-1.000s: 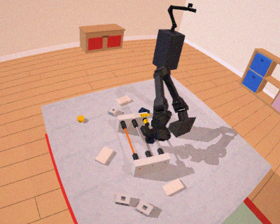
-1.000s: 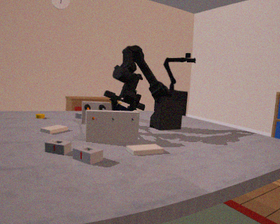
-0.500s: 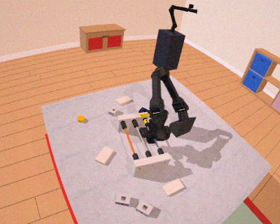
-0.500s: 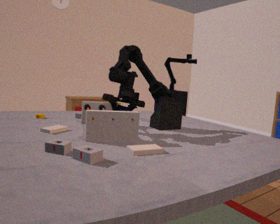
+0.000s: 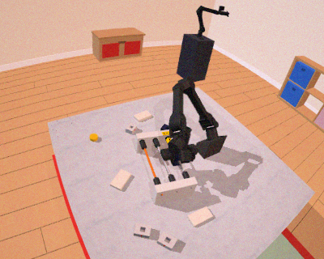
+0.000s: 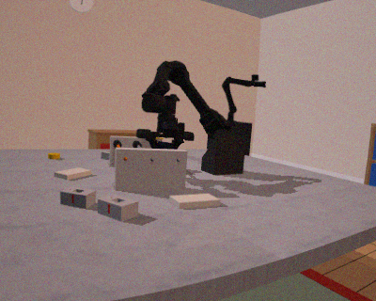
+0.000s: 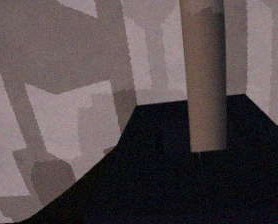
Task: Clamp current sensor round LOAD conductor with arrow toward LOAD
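The gripper [image 5: 179, 155] [image 6: 164, 139] is low over the conductor rack, shut on the dark sensor [image 7: 162, 137], which the arm mostly hides in the top and exterior views. In the wrist view one tan-grey conductor [image 7: 205, 75] runs down into the sensor's dark body. Whether the latch is engaged cannot be seen. The rack has two pale end blocks [image 5: 176, 192] [image 6: 149, 170], with an orange conductor [image 5: 150, 162] at the left, a grey one [image 5: 164, 163] in the middle and a third at the right, largely under the gripper. Yellow labels [image 5: 165, 133] show at the rear block, unreadable. The sensor's arrow is not visible.
Pale flat blocks [image 5: 121, 180] [image 5: 201, 216] [image 6: 73, 174] [image 6: 195, 201] lie around the rack. Two small boxes with square holes [image 5: 143, 231] [image 5: 167, 240] stand in front. A yellow disc [image 5: 94, 137] [image 6: 54, 156] lies at the left, and a small grey block [image 5: 131, 129] behind the rack.
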Robot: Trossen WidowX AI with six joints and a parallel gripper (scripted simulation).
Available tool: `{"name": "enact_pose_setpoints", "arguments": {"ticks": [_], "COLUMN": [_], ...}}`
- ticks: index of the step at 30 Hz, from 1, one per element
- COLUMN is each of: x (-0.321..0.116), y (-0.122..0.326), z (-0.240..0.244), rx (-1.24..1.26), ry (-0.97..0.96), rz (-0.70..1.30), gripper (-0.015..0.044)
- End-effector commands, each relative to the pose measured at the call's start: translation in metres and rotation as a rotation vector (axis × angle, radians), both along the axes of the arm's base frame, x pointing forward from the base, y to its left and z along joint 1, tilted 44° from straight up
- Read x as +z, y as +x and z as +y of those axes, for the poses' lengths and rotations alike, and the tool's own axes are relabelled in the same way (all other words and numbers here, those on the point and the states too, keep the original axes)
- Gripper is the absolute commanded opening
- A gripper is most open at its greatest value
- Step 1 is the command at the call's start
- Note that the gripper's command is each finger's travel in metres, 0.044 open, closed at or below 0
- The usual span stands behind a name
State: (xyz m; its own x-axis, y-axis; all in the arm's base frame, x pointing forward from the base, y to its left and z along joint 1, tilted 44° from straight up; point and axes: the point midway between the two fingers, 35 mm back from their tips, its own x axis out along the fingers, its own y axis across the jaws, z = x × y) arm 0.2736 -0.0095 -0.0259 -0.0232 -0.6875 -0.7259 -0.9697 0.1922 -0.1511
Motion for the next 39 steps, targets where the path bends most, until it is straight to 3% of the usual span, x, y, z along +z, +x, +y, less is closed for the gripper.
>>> {"name": "enact_pose_setpoints", "arguments": {"ticks": [1, 17, 27, 39], "x": [-0.0006, -0.0037, -0.0009, -0.0009], "y": [0.0034, 0.0032, 0.0031, 0.0031], "z": [0.0001, -0.004, -0.0011, -0.0011], "rx": [-0.068, -0.087, -0.088, -0.088], "ry": [0.028, 0.034, 0.036, 0.036], "rz": [0.057, 0.077, 0.076, 0.076], "gripper": [0.0, 0.0, 0.0255, 0.0255]}}
